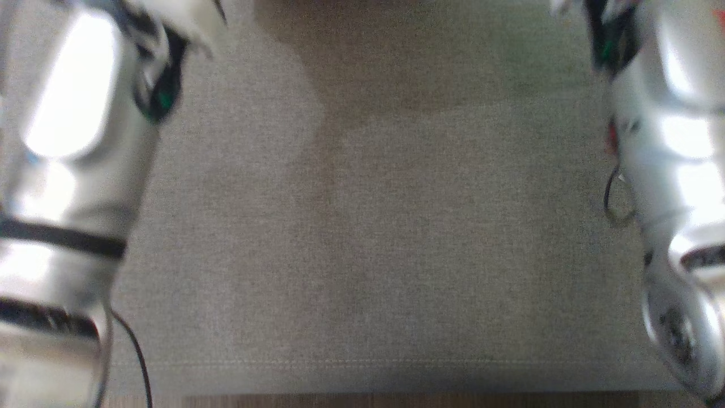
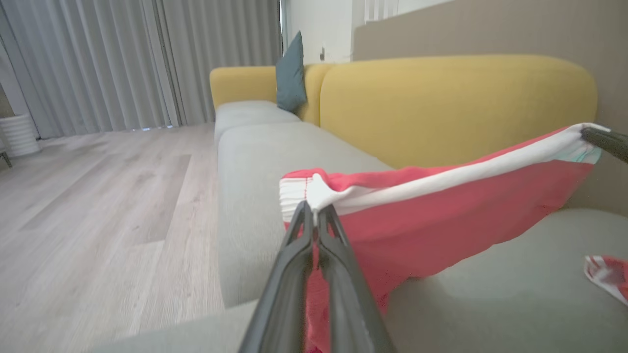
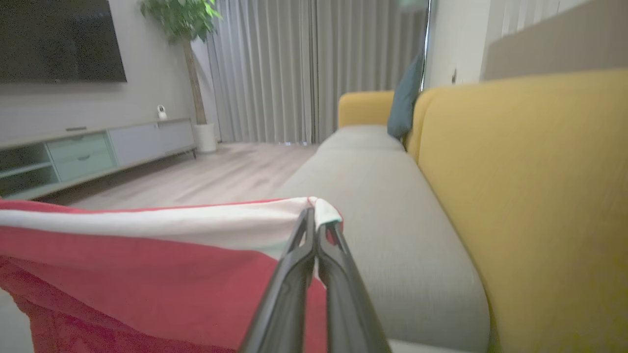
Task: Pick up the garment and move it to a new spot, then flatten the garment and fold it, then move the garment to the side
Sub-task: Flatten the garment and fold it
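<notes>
The garment [image 2: 441,215] is red with a white band along its top edge, and it hangs stretched between both grippers above the grey sofa seat [image 2: 490,299]. My left gripper [image 2: 314,208] is shut on one white corner of the garment. My right gripper [image 3: 314,220] is shut on the opposite corner of the garment [image 3: 147,274], and its dark fingers [image 2: 606,139] show at the far right of the left wrist view. The red cloth sags below the band, with its lower part near the seat. In the blurred head view, both pale forearms [image 1: 68,170] [image 1: 674,170] flank the grey seat [image 1: 385,226].
A yellow backrest [image 2: 456,103] runs behind the seat, with a teal cushion [image 2: 290,73] further along. A corner of another red cloth [image 2: 608,274] with white trim shows on the seat. Wooden floor [image 2: 98,196], grey curtains [image 2: 122,59], a low TV cabinet [image 3: 98,147] and a potted plant [image 3: 181,19] lie beyond.
</notes>
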`<state>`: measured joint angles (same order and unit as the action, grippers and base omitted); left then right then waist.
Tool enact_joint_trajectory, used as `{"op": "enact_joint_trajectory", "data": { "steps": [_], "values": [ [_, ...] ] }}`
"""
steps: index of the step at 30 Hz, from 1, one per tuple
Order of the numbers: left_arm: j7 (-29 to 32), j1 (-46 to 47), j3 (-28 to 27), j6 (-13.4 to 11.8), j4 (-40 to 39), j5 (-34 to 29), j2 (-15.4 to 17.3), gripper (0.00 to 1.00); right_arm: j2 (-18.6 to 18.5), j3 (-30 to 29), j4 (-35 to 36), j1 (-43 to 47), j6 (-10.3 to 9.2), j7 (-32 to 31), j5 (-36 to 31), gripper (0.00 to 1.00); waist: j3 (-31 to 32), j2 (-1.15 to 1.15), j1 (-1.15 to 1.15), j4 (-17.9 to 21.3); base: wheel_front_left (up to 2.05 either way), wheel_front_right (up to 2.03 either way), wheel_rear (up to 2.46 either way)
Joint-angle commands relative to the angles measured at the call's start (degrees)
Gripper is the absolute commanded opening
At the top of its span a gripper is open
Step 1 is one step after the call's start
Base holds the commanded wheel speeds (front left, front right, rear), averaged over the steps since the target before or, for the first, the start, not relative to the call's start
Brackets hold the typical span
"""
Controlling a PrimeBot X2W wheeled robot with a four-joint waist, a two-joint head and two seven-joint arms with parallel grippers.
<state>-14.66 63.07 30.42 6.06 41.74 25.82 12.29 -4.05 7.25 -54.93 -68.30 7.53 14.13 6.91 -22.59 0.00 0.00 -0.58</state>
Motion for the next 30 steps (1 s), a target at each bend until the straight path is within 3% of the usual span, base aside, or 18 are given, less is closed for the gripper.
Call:
{"op": "enact_joint_trajectory", "data": {
  "steps": [1, 9, 13, 23, 30],
  "values": [
    [-0.3, -0.9, -1.2, 0.2, -2.5, -1.1, 1.9, 0.0, 1.2, 1.4, 0.7, 0.8, -0.04, 0.3, 0.4, 0.0, 1.5, 0.0, 0.0, -0.4, 0.0, 0.0, 0.0],
    [-0.3, -18.2, 2.0, 1.1, -5.5, -3.8, 2.0, 0.0, -0.7, 9.4, -3.8, 12.1, -0.04, -3.2, 5.2, 0.0, 7.9, 0.0, 0.0, -1.2, 0.0, 0.0, 0.0],
    [-0.3, -25.9, 4.2, 1.3, -5.8, -4.0, 2.5, 0.0, -3.8, 15.2, -3.0, 18.1, -0.04, -7.3, 9.3, 0.0, 11.4, 0.0, 0.0, -1.5, 0.0, 0.0, 0.0],
    [-0.3, -35.1, 10.9, 1.4, -7.3, -3.7, 3.4, 0.0, -15.0, 28.3, 7.9, 28.7, -0.04, -18.3, 20.1, 0.0, 16.6, 0.0, 0.0, -1.4, 0.0, 0.0, 0.0],
    [0.9, -38.3, 13.2, 1.1, -10.6, -4.0, 3.7, 0.0, -23.9, 32.7, 18.2, 33.1, -0.04, -26.0, 26.4, 0.0, 19.1, 0.0, 0.0, -0.8, 0.0, 0.0, 0.0]
  ]
}}
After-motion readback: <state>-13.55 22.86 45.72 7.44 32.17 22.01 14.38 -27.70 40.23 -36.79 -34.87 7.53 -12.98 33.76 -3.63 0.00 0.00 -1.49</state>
